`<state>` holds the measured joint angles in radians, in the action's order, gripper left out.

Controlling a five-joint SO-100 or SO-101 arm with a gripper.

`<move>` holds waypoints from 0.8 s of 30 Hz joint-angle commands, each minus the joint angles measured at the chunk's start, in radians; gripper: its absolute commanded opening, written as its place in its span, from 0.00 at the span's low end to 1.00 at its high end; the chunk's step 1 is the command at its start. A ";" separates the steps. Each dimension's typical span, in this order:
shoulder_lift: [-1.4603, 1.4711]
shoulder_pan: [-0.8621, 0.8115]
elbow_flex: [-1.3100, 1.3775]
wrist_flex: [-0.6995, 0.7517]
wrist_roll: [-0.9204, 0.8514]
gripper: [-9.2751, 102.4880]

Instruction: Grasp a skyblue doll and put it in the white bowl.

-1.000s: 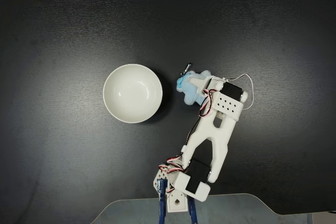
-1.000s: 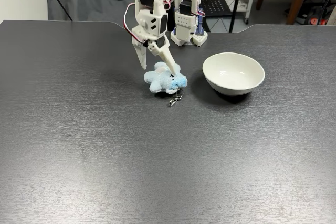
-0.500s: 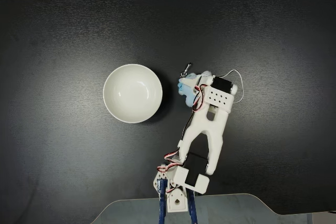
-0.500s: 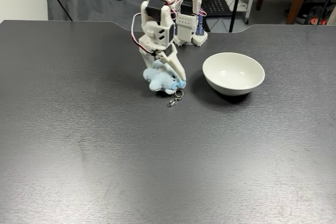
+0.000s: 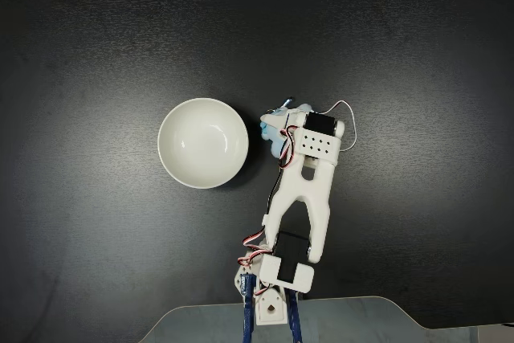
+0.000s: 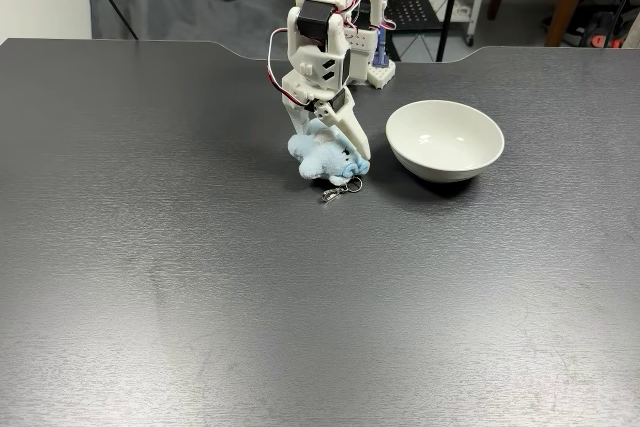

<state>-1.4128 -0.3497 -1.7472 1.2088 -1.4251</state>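
Fingers [image 6: 330, 147] around skyblue doll [image 6: 322, 159] (near white bowl [image 6: 445, 139])

skyblue doll [image 5: 275, 126] under tool [image 5: 283, 130], just right of white bowl [image 5: 202, 143]

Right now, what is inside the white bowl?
Nothing: the white bowl shows a bare glossy inside in both fixed views. The skyblue doll is beside it, between the open fingers.

Dark grey table [image 6: 200, 277] (matte, faintly streaked), white bowl [image 6: 445, 139] resting on it
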 commanded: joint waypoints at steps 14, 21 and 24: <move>-0.017 0.008 0.021 -0.005 0.041 0.08; -0.135 -0.031 0.150 0.011 0.098 0.07; -0.127 -0.060 0.221 0.009 0.241 0.07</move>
<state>-1.4327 -0.3712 -1.6628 1.2103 -1.3177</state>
